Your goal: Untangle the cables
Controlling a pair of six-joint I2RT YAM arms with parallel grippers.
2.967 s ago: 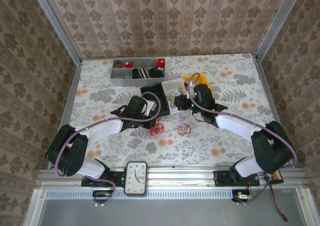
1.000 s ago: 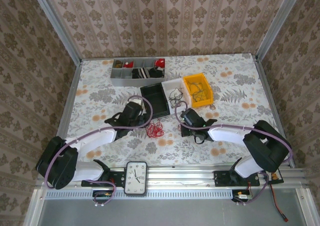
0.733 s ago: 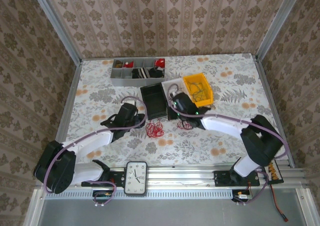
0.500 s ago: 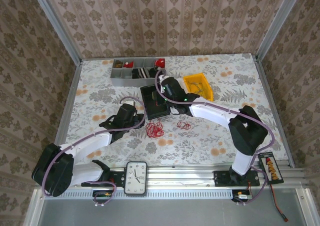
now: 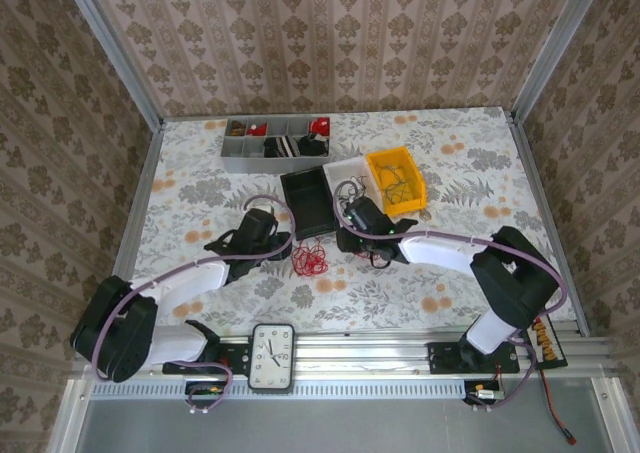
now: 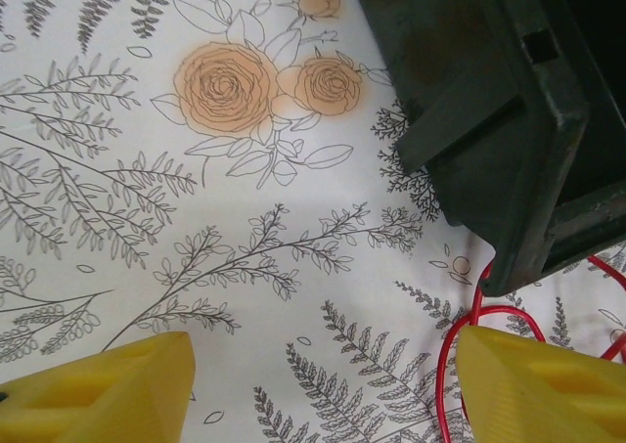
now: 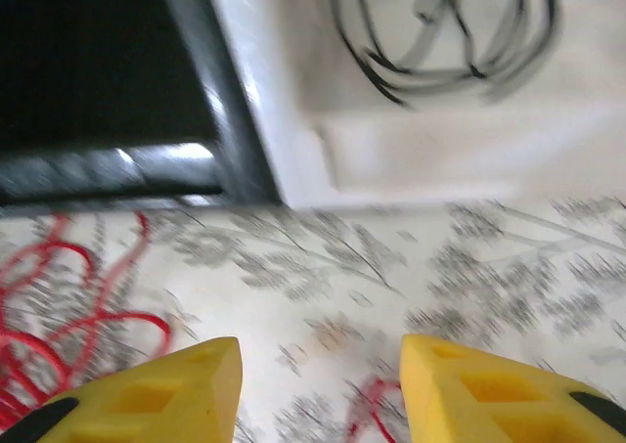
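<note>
Seen from above, the red cable clump (image 5: 312, 260) lies on the desk (image 5: 190, 198) just off the near corner of the black bin (image 5: 305, 198), between the two arms. The left claw (image 5: 284, 241) is just beside it on the left and looks the nearer. The right claw (image 5: 347, 237) hangs to the clump's right, by the near end of the white bin (image 5: 362, 163), where dark cables (image 5: 350, 188) lie. The yellow bin (image 5: 397, 180) stands further right.

In the left wrist view, the left claw (image 6: 323, 350) is wide open and has hold of nothing — the red cable clump (image 6: 468, 331) curls past the inner side of the right-hand finger. It sits under the corner of the black bin (image 6: 509, 169), which crowds that side.

In the right wrist view, the right claw (image 7: 321, 365) stands part open and empty. The red cable clump (image 7: 68, 316) is off to the left, below the black bin (image 7: 108, 81). A separate red loop (image 7: 370, 401) — blurred — shows low between the fingers. The dark cables (image 7: 440, 32) rest in the white bin (image 7: 411, 140) ahead.
</note>
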